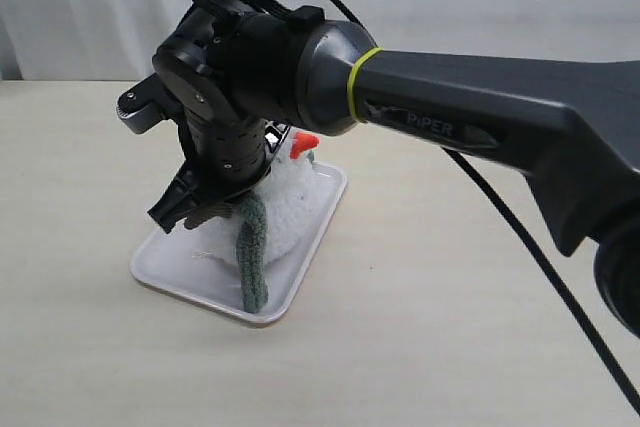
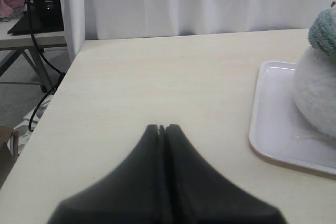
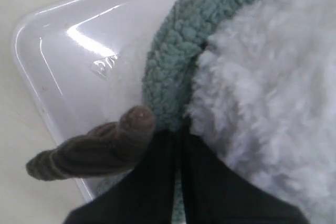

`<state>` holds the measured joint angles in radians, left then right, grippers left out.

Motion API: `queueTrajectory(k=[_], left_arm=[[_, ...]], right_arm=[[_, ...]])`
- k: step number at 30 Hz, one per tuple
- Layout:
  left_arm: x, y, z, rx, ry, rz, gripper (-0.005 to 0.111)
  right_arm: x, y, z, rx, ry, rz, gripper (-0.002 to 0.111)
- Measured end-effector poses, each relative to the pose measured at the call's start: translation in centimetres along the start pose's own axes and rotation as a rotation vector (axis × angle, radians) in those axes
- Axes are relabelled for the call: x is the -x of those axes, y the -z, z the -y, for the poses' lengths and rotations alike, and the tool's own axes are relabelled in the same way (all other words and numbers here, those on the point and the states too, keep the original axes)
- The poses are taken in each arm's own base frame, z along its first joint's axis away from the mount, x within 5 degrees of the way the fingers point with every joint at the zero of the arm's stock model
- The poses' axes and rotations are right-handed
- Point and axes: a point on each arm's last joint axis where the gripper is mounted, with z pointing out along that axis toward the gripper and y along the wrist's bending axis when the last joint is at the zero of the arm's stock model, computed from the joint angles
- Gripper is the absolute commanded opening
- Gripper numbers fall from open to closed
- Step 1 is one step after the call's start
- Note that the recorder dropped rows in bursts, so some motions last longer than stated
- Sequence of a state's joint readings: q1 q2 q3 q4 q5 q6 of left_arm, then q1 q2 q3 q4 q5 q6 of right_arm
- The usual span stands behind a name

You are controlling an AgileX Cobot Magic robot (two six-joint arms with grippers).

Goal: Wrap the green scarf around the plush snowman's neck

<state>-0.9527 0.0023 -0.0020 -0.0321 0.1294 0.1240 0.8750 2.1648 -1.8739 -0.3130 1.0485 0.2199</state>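
Green scarf (image 1: 252,247) sits round the plush snowman (image 1: 290,202) at the crease between head and body. One long tail hangs down the body, and its rounded end lies on the white tray (image 1: 180,282) close to the tray's near edge. The right wrist view shows the fuzzy band (image 3: 173,66) curving against the white fleece (image 3: 262,103), with a brown ribbed twig arm (image 3: 89,150) sticking out just beside it over the tray's rim (image 3: 68,61). The snowman stands upright on the tray, toward its far side, and its orange nose (image 1: 305,140) peeks out behind the arm.

The right gripper (image 3: 178,135) has its jaws closed together, tips touching the scarf where it meets the body. Whether any fabric is pinched between them cannot be told. From the exterior camera this gripper (image 1: 178,212) hangs over the tray's left side, just beside the hanging tail.

The left gripper (image 2: 161,128) is also closed, holding nothing, above bare table (image 2: 157,77) well apart from the tray's edge (image 2: 273,129).
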Motion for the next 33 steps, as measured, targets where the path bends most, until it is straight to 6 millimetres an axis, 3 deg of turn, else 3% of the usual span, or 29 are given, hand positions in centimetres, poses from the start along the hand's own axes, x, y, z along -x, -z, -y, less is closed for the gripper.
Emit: queueTrajectory(k=[7, 12, 13, 18, 21, 26, 30, 33], left_arm=[[0.0, 0.0, 0.0, 0.0, 0.0, 0.0, 0.0], [0.0, 0.0, 0.0, 0.0, 0.0, 0.0, 0.0], [0.0, 0.0, 0.0, 0.0, 0.0, 0.0, 0.0], [0.0, 0.0, 0.0, 0.0, 0.0, 0.0, 0.0], [0.0, 0.0, 0.0, 0.0, 0.0, 0.0, 0.0], [0.0, 0.0, 0.0, 0.0, 0.0, 0.0, 0.0], [0.0, 0.0, 0.0, 0.0, 0.0, 0.0, 0.0], [0.0, 0.0, 0.0, 0.0, 0.0, 0.0, 0.0]], right_arm=[[0.1, 0.6, 0.2, 0.001, -0.003, 0.011, 0.004], [0.6, 3.9, 1.0, 0.006, -0.02, 0.105, 0.004], [1.1, 5.4, 1.4, 0.014, -0.026, 0.18, 0.004], [2.9, 7.0, 1.7, 0.026, -0.083, 0.358, 0.004], [4.3, 6.6, 2.4, 0.025, -0.14, 0.383, 0.004], [5.5, 3.9, 3.9, 0.021, -0.209, 0.291, 0.004], [5.5, 0.1, 3.1, 0.033, -0.193, 0.194, 0.004], [5.5, -0.9, 2.6, 0.048, -0.191, 0.182, 0.004]])
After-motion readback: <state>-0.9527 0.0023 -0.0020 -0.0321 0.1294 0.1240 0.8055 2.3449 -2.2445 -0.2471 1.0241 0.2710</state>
